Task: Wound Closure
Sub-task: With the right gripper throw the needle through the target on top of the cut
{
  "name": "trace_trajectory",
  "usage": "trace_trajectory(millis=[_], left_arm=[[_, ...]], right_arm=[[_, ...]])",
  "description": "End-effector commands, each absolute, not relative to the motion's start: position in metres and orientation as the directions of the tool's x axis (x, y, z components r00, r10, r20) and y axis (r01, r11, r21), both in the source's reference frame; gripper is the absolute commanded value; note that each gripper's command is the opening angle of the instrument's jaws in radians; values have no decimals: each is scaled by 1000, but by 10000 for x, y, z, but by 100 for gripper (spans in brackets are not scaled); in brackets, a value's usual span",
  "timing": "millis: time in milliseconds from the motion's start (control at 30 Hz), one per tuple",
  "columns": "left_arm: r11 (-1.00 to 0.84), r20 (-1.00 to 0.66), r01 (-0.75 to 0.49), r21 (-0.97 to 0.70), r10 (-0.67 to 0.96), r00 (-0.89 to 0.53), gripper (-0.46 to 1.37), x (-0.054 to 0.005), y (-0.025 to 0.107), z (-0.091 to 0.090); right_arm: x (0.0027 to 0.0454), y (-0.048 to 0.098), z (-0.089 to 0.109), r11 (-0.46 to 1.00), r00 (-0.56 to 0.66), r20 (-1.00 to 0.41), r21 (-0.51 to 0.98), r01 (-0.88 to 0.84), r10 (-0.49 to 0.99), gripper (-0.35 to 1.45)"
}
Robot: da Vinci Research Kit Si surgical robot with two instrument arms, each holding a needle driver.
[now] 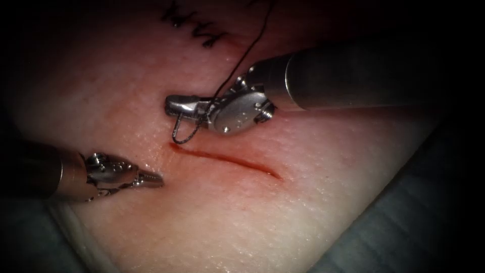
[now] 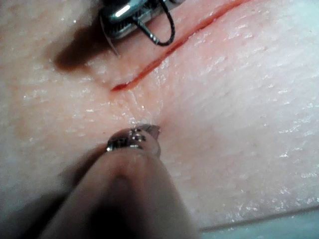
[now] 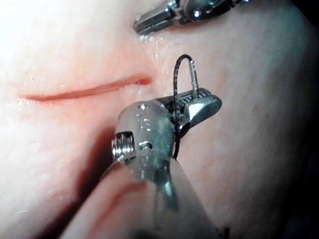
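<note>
Red fluid lines the cut, which runs slantwise across the pale tissue and lies unstitched along the length in view. The right tool hovers just above the cut's left end, its jaws closed on the needle near the end where the thread joins; the needle's curve hangs below the jaws, free of the tissue. The dark thread loops beside the needle and climbs away past the tool's wrist. The left tool rests low over the tissue left of the cut, its jaws together and holding nothing.
</note>
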State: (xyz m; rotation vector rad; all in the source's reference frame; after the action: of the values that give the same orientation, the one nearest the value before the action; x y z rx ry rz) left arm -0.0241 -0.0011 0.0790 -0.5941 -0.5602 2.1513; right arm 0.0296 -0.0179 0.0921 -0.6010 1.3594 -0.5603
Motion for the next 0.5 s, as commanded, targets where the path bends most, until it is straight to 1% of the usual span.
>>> trace_trajectory(millis=[33,167,267,500], left_arm=[[-568,-220,-592,-572,802,-556,-8,-241,-11,790],[-567,-220,-592,-572,802,-555,-8,-242,-11,790],[-567,-220,-592,-573,802,-556,-1,-242,-10,790],[-566,-218,-592,-575,802,-555,0,-244,-8,790]], right_arm=[[296,-180,922,739,132,-731,-674,12,-669,-35],[297,-186,927,756,148,-747,-655,5,-648,-35],[293,-193,932,773,180,-762,-634,-16,-622,-35],[284,-203,941,810,233,-795,-584,-47,-560,-35]])
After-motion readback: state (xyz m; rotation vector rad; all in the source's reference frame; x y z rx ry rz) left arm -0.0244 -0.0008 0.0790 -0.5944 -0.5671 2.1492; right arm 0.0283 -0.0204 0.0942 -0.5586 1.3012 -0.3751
